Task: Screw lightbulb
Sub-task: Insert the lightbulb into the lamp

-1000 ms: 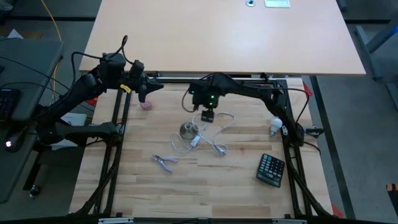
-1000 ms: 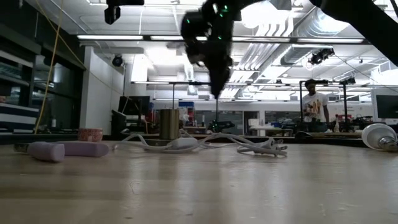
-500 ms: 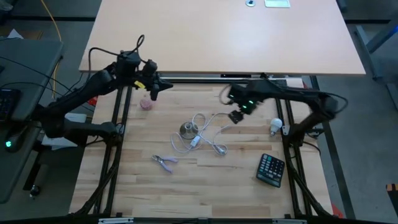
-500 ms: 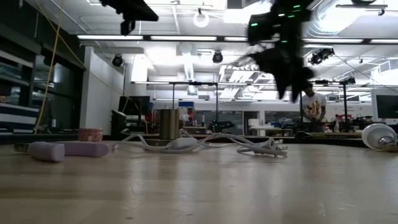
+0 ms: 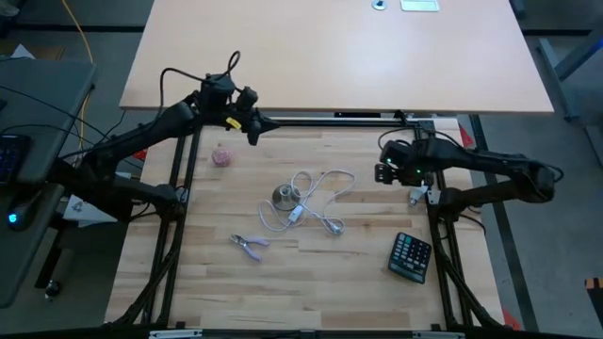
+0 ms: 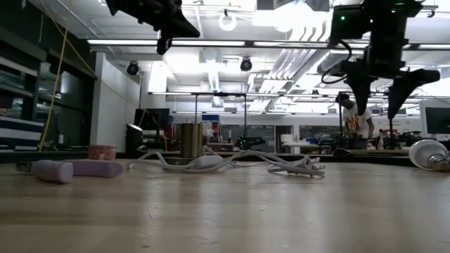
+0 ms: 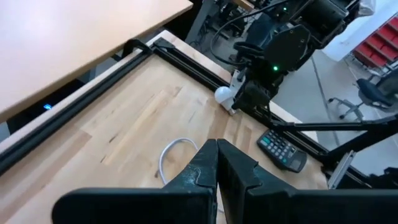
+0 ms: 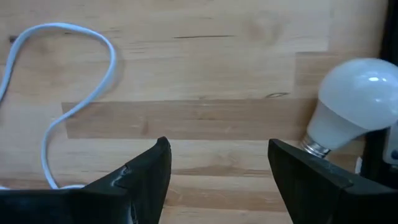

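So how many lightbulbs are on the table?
1. The lightbulb lies on its side at the table's right edge, near the right tool. None other shows.

Bright, even overhead light; ceiling strip lights (image 6: 211,43) glare in the low view. The near table (image 6: 225,218) blurs there. Soft shadows; the lightbulb (image 8: 357,102) shows a small highlight.

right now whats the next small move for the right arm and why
Probably shift the right gripper sideways over the lightbulb and lower it. Its fingers are open and empty, the bulb lies on the table just off to one side of them, and nothing is held yet.
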`<move>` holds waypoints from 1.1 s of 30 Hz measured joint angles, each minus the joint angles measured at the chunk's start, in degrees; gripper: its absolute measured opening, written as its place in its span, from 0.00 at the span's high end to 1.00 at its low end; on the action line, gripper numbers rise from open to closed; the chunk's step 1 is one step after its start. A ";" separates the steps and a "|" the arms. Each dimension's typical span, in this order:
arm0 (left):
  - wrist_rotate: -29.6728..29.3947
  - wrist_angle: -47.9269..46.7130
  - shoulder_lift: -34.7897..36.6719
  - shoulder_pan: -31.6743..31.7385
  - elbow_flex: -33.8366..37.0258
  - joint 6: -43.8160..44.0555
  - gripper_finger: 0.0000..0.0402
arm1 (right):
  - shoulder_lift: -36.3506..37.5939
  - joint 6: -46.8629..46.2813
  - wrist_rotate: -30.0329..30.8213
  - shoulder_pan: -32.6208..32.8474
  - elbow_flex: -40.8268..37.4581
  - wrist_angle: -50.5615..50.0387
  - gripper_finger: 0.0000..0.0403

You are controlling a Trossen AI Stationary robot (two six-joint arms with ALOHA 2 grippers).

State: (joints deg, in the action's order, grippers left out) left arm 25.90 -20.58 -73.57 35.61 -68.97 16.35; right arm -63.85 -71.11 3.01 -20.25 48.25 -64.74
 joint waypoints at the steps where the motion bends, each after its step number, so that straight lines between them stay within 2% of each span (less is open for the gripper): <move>1: 0.40 0.08 -0.11 0.02 0.00 0.01 1.00 | 0.45 -0.75 0.00 0.02 -0.39 -0.09 0.36; 7: 1.24 1.27 -0.16 0.05 0.00 2.70 1.00 | 0.41 -10.49 4.63 -0.46 -4.72 -0.21 0.36; 10: 1.21 1.24 -0.18 0.05 0.00 4.45 1.00 | 0.41 -16.11 4.38 -0.95 -8.42 0.73 0.36; 14: 1.24 1.18 -0.18 -0.17 0.00 4.60 1.00 | 0.19 -18.90 4.18 -1.14 -11.29 0.84 0.36; 19: 2.53 1.11 -0.18 -0.27 0.00 4.59 1.00 | 0.47 -18.37 6.57 -0.95 -7.84 0.28 0.36; 25: 2.53 1.11 -0.18 -0.46 0.00 4.13 1.00 | 0.58 -17.51 12.15 -0.63 -1.68 -6.01 0.36; 33: 2.73 0.85 -0.18 -0.48 0.00 1.99 1.00 | 0.54 -18.71 12.04 -0.76 -0.05 -3.16 0.36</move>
State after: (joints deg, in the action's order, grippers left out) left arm 28.63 -19.72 -73.76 35.14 -68.97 18.34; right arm -63.31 -89.83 15.05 -21.02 48.21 -67.90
